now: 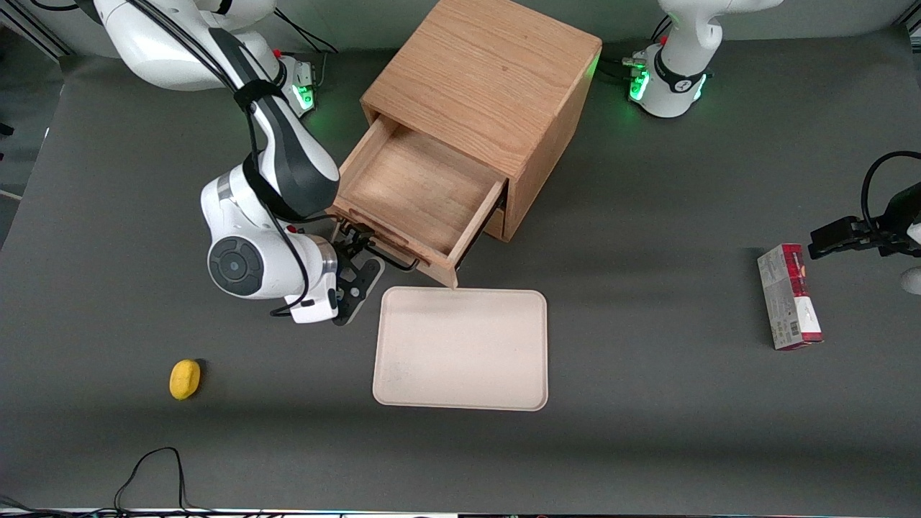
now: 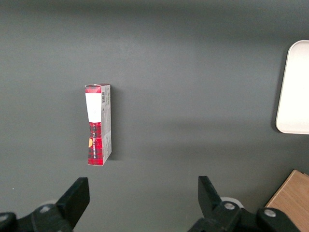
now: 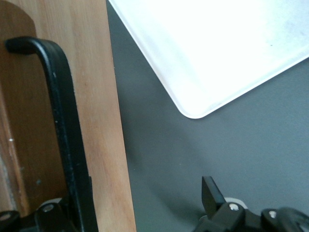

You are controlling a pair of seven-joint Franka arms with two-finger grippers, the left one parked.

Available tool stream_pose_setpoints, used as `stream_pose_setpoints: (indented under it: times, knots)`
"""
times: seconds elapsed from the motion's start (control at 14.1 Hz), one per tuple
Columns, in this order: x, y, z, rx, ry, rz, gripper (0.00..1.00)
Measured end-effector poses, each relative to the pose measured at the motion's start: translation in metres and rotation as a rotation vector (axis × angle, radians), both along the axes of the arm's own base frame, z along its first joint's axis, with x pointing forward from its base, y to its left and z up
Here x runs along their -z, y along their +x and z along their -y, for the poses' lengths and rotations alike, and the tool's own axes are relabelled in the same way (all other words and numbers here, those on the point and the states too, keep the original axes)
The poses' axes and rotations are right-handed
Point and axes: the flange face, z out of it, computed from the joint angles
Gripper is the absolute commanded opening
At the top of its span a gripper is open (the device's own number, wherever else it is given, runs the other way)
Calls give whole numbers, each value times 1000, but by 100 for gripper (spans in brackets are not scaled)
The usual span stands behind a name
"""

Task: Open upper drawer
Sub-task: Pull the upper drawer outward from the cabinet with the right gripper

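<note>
The upper drawer (image 1: pixel 421 191) of the light oak cabinet (image 1: pixel 489 79) stands pulled well out, its inside bare wood. Its thin black bar handle (image 1: pixel 394 257) runs along the drawer front, which faces the front camera. My gripper (image 1: pixel 357 248) is at the working arm's end of that handle, just in front of the drawer front. In the right wrist view the handle (image 3: pixel 60 111) and the drawer front's wooden edge (image 3: pixel 96 96) lie within the gripper (image 3: pixel 135 205). The fingers stand wide apart, one fingertip (image 3: pixel 211 192) well off the wood, so the gripper is open.
A cream tray (image 1: pixel 460 349) lies on the grey table just in front of the open drawer, nearer the front camera; its corner (image 3: pixel 217 48) is close to my gripper. A yellow object (image 1: pixel 185 378) lies toward the working arm's end. A red box (image 1: pixel 789 296) lies toward the parked arm's end.
</note>
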Motion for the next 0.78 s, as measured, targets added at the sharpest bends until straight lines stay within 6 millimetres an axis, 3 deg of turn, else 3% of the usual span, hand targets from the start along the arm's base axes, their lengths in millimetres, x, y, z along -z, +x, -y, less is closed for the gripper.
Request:
stream_pose_setpoints:
  times: [0.78]
  knots:
    - [-3,22,24,46,11,19,100]
